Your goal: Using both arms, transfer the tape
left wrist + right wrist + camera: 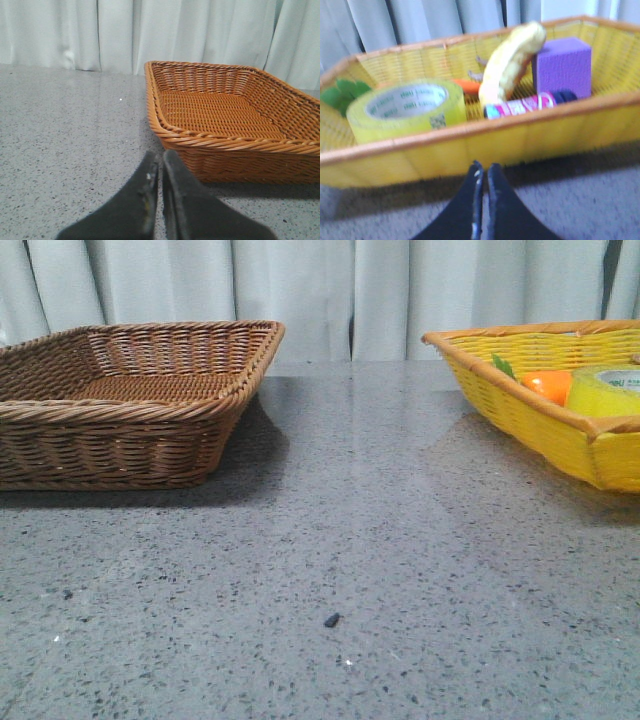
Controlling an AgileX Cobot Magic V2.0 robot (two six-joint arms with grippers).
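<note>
Green "deli" lettering inside the tape [405,111] core.

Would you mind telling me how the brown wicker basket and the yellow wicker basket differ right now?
The brown wicker basket looks empty; the yellow wicker basket holds the roll of yellow tape and other items. The brown one sits on the robot's left, the yellow on its right. Both are shallow woven trays on the grey table.

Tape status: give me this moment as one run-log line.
tape: lying in yellow basket, not gripped | left gripper: shut, empty, by brown basket | right gripper: shut, empty, outside yellow basket
</note>
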